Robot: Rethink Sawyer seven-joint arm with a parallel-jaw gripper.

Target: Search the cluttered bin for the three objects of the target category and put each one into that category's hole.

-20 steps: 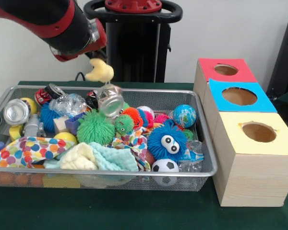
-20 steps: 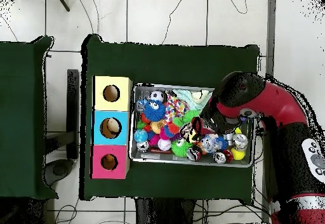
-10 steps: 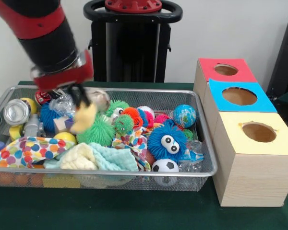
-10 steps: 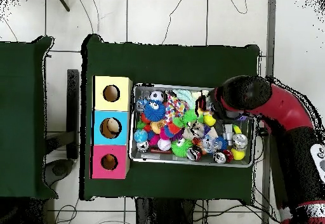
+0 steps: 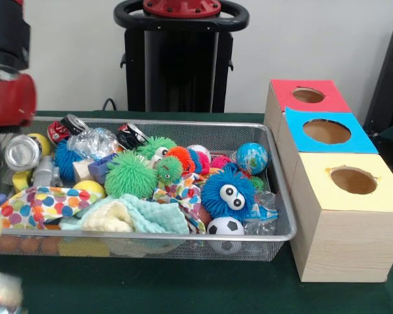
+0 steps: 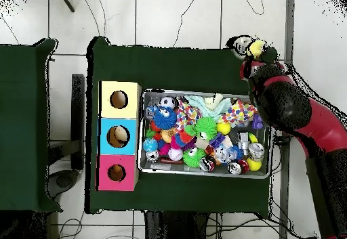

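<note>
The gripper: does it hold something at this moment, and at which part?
The gripper appears to carry a small yellow object past the bin's corner. The place of the hold and the jaws cannot be seen.

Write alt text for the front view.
A wire mesh bin on a green table brims with toys: a blue googly-eyed puffer ball, a soccer ball, crushed cans, cloths. Right of it stand three wooden boxes with red, blue and yellow holed tops. The red arm leaves at left.
</note>
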